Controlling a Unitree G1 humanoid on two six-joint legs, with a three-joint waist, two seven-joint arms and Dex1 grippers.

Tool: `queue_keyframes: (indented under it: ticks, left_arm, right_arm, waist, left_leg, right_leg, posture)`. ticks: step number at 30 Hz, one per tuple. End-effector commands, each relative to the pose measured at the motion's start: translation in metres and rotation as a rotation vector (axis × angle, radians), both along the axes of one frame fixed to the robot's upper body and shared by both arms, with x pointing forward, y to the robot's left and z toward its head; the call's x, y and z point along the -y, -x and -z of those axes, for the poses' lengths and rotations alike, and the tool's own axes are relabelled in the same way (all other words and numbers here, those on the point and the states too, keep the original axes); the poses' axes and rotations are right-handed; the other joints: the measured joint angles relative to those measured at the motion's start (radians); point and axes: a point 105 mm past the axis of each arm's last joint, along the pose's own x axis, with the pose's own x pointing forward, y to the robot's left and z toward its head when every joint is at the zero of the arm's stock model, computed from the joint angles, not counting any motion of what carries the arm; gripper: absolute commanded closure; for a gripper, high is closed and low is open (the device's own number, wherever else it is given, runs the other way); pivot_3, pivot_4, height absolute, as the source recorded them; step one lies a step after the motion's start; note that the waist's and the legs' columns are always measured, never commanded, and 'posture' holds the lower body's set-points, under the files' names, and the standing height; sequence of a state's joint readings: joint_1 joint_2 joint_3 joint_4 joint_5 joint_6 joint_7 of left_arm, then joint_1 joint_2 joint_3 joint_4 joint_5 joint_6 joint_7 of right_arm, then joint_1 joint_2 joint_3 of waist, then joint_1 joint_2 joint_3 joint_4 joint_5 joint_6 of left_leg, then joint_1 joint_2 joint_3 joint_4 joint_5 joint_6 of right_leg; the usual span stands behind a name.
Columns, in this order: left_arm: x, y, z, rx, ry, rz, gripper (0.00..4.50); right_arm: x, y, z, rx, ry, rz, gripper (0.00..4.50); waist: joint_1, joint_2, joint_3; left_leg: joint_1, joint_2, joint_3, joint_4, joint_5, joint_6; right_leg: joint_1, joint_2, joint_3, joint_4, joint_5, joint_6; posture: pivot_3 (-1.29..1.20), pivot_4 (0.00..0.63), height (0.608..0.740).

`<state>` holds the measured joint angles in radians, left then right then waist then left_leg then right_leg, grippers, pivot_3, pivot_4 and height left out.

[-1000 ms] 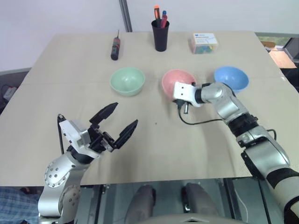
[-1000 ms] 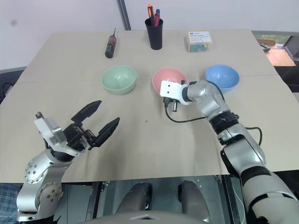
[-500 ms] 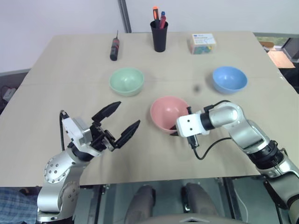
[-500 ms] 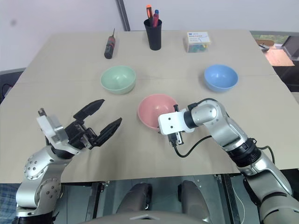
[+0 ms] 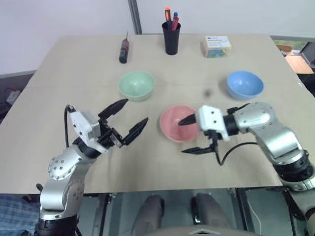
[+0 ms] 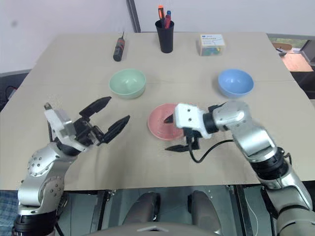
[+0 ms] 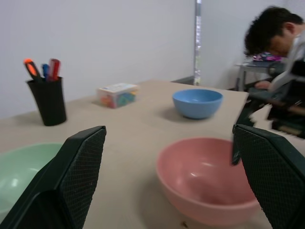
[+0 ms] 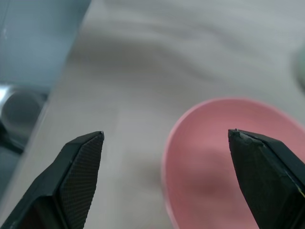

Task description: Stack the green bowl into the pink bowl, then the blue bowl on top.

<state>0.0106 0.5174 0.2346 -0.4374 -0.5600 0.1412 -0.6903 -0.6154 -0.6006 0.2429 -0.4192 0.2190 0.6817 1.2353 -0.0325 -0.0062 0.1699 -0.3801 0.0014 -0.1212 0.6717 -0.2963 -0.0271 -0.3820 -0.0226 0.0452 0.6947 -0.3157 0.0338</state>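
Spreading its two black fingers wide, the right gripper [image 5: 191, 135] is hovering at the near right edge of the pink bowl [image 5: 175, 123], one fingertip reaching over the rim and the other lying off the bowl toward the table's front edge; nothing is sitting between the fingers. The pink bowl is resting upright and empty on the tan table [image 5: 64, 83], closer to the robot than the other two. The green bowl [image 5: 136, 85] is standing farther back and to the left, the blue bowl [image 5: 244, 84] farther back and to the right, both well apart from the pink one and from either gripper. On the left, the left gripper [image 5: 124, 119] is also gaping wide and holding nothing, poised above bare tabletop and aimed toward the pink bowl. Along the far edge are sitting a screwdriver [image 5: 123, 49], a black pen cup [image 5: 171, 40] and a small clear box [image 5: 216, 46]. A person [image 7: 279, 45] is leaning over beyond the table.
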Motion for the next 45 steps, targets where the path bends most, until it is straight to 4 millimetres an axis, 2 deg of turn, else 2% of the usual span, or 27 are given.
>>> queue_keyframes:
  ticks: [1,6,9,11,16,23,30,33,36,37,38,39,40,42,45]
  left_arm:
    - [-0.007,-0.018,0.002,-0.122,-0.046,-0.049,0.0]
    - [-0.015,-0.055,-0.001,-0.148,-0.18,-0.18,0.0]
    - [-0.011,-0.08,0.001,-0.179,-0.29,-0.22,0.0]
    - [-0.011,-0.092,0.003,-0.193,-0.37,-0.23,0.0]
    - [-0.011,-0.114,0.009,-0.251,-0.441,-0.269,0.0]
    - [-0.007,-0.131,0.027,-0.28,-0.577,-0.25,0.0]
    - [-0.011,-0.156,0.03,-0.254,-0.633,-0.254,0.0]
    - [-0.011,-0.159,0.029,-0.239,-0.642,-0.245,0.77]
    - [-0.013,-0.16,0.032,-0.24,-0.648,-0.238,2.16]
    - [-0.014,-0.16,0.033,-0.243,-0.648,-0.239,2.41]
    - [-0.015,-0.16,0.034,-0.248,-0.649,-0.241,3.01]
    - [-0.017,-0.16,0.035,-0.256,-0.647,-0.243,3.37]
    - [-0.018,-0.16,0.037,-0.263,-0.648,-0.241,3.92]
    - [-0.018,-0.16,0.037,-0.272,-0.644,-0.235,4.48]
    - [-0.017,-0.159,0.035,-0.272,-0.647,-0.219,4.48]
  right_arm:
    - [0.033,-0.014,-0.042,0.028,-0.148,0.176,0.08]
    - [0.068,-0.016,-0.074,-0.009,-0.356,0.279,0.08]
    - [0.081,-0.003,-0.1,-0.023,-0.487,0.273,0.08]
    - [0.083,0.005,-0.109,-0.021,-0.528,0.26,0.08]
    - [0.086,0.011,-0.11,-0.013,-0.536,0.296,0.08]
    - [0.085,0.014,-0.108,0.001,-0.533,0.325,0.08]
    - [0.084,0.012,-0.106,0.007,-0.522,0.346,0.08]
    - [0.085,0.012,-0.105,0.008,-0.512,0.351,0.0]
    - [0.084,0.013,-0.106,0.009,-0.506,0.348,0.0]
    - [0.084,0.012,-0.106,0.015,-0.502,0.35,0.0]
    - [0.085,0.011,-0.105,0.022,-0.497,0.358,0.0]
    - [0.085,0.01,-0.105,0.025,-0.492,0.364,0.0]
    - [0.086,0.01,-0.104,0.022,-0.491,0.362,0.0]
    - [0.085,0.01,-0.103,0.018,-0.489,0.357,0.0]
    - [0.084,0.011,-0.104,0.015,-0.488,0.339,0.0]
  waist:
    - [0.0,0.0,0.0]
    - [-0.001,0.0,0.0]
    - [0.0,0.0,0.0]
    - [0.0,0.0,0.001]
    - [-0.01,0.0,0.001]
    - [-0.006,0.0,0.001]
    - [-0.006,-0.001,0.001]
    - [-0.007,-0.001,0.001]
    - [-0.008,-0.001,0.001]
    - [-0.008,-0.001,0.001]
    - [-0.007,-0.001,0.001]
    - [-0.008,-0.001,0.001]
    - [-0.007,-0.001,0.001]
    - [-0.006,0.0,0.0]
    - [-0.007,0.0,0.0]
  left_leg:
    - [0.0,0.0,0.0,0.0,0.0,0.0]
    - [-0.001,-0.001,0.0,0.0,0.0,0.0]
    - [-0.002,-0.002,0.002,0.0,0.0,0.0]
    - [-0.002,-0.005,0.003,0.0,0.0,0.0]
    - [-0.002,-0.005,0.004,-0.001,0.0,0.0]
    - [-0.003,-0.006,0.004,0.001,0.001,-0.001]
    - [-0.003,-0.006,0.004,0.001,0.001,-0.001]
    - [-0.004,-0.006,0.004,0.001,0.001,-0.001]
    - [-0.007,-0.006,0.005,0.001,0.002,-0.003]
    - [-0.007,-0.006,0.005,0.001,0.002,-0.003]
    - [-0.008,-0.006,0.005,0.001,0.002,-0.004]
    - [-0.008,-0.006,0.005,0.001,0.002,-0.004]
    - [-0.008,-0.006,0.005,0.002,0.002,-0.004]
    - [-0.01,-0.006,0.004,0.004,0.002,-0.003]
    - [-0.011,-0.007,0.004,0.005,0.002,-0.003]
  right_leg:
    - [0.0,0.002,0.0,0.0,0.0,0.0]
    - [0.0,0.004,-0.001,0.0,0.0,0.0]
    - [0.0,0.004,-0.001,0.0,0.0,0.0]
    - [0.0,0.004,-0.002,0.0,0.0,0.0]
    - [-0.001,0.004,0.0,0.0,0.0,0.0]
    - [-0.001,0.004,-0.001,0.0,0.0,0.0]
    - [-0.001,0.004,-0.001,0.0,0.0,0.0]
    - [-0.002,0.004,-0.001,0.0,0.0,0.0]
    - [-0.006,0.003,-0.001,0.001,0.0,0.0]
    - [-0.006,0.003,-0.001,0.001,0.0,0.0]
    - [-0.006,0.003,-0.001,0.001,0.0,0.0]
    - [-0.007,0.003,-0.001,0.001,0.0,0.0]
    - [-0.007,0.003,-0.001,0.001,0.0,0.0]
    - [-0.007,0.003,-0.002,0.002,0.0,0.0]
    - [-0.008,0.003,-0.002,0.002,0.0,0.0]
  posture:
    - [0.0,0.15,0.739]
    - [0.0,0.15,0.739]
    - [0.0,0.15,0.739]
    - [0.0,0.15,0.739]
    - [0.0,0.15,0.739]
    - [0.0,0.15,0.739]
    - [0.0,0.15,0.739]
    - [0.0,0.15,0.739]
    - [0.0,0.15,0.739]
    - [0.0,0.15,0.739]
    - [0.0,0.15,0.739]
    - [0.0,0.15,0.739]
    - [0.0,0.15,0.739]
    - [0.0,0.15,0.739]
    - [0.0,0.15,0.739]
